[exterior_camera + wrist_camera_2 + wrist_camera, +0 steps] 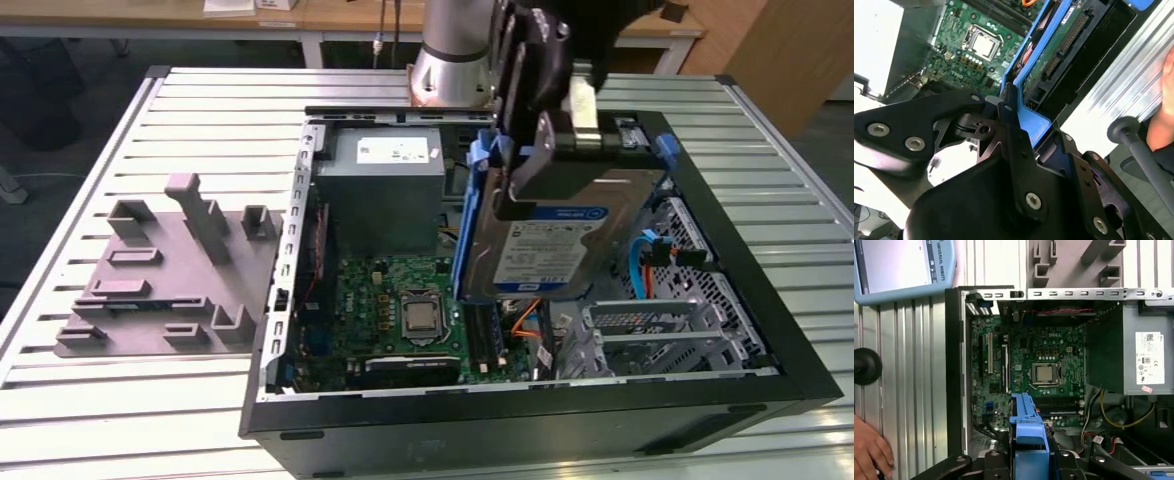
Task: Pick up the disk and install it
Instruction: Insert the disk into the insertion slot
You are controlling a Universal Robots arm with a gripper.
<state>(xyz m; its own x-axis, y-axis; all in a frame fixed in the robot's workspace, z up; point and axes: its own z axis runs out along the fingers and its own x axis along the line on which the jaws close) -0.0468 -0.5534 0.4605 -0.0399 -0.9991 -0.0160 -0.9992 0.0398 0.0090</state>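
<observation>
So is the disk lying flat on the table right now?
No, in the exterior view the disk is clamped in the gripper, tilted above the open case.

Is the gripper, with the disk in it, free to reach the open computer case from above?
Probably yes. The gripper holds the disk over the case, whose top side is open; nothing lies between them.

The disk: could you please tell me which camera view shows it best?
The exterior view: the disk shows its labelled face, gripped by the pincer above the open case. The first wrist view shows mostly its blue rail edge.
</observation>
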